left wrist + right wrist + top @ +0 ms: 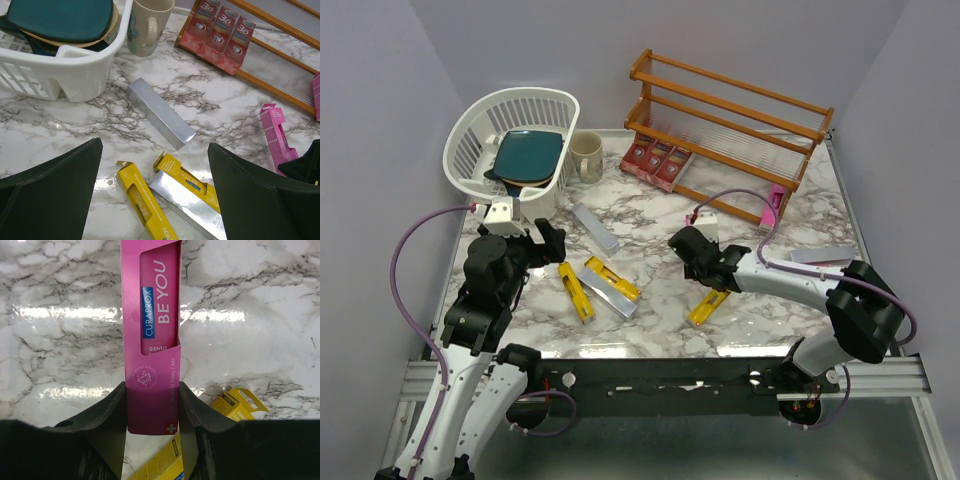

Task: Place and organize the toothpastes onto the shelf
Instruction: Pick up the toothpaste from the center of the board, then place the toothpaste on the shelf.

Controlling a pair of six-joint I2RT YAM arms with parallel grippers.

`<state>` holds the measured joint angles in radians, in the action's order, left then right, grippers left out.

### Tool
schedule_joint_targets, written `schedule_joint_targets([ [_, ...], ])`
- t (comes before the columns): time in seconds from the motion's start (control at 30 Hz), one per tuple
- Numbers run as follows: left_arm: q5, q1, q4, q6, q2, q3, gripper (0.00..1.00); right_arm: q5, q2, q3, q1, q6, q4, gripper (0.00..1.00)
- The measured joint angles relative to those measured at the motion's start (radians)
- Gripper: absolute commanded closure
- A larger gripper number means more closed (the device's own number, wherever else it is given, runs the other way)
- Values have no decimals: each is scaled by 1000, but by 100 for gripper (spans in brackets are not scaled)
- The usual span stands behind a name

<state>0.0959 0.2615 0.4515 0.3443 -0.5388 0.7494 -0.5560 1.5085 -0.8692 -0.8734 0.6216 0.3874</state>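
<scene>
Toothpaste sits in my right jaws: they are clamped on one end of a magenta-pink carton (pixel 152 340), fingers (pixel 107 415) pressed to its two long sides. The rest of it juts out over the marble surface (pixel 60 340), and I cannot tell whether it touches. A lone yellow carton (pixel 239 407) lies just under that wrist. My left jaws are spread wide and hold nothing, hanging over a yellow carton (pixel 145 207), a second yellow carton (pixel 185 177) and a silver carton (pixel 190 207) lying against it. Another silver carton (pixel 159 112) lies farther out. On the shelf (pixel 730 105), three red cartons (pixel 657 160) sit side by side at the left end of the lowest tier. The mug (pixel 586 157) and white basket (pixel 470 140) stand to its left.
</scene>
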Motion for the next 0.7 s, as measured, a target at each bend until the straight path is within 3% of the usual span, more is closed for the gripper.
schedule_joint_targets([
  [0.17,-1,0,0,0,0,0,1,-28,3,-55,61,-27,3,61],
  [0.3,-2,0,0,0,0,0,1,-35,12,-105,190,-59,-4,59],
  [0.7,-3,0,-1,0,8,0,1,-26,220,-253,425,-86,-47,57],
])
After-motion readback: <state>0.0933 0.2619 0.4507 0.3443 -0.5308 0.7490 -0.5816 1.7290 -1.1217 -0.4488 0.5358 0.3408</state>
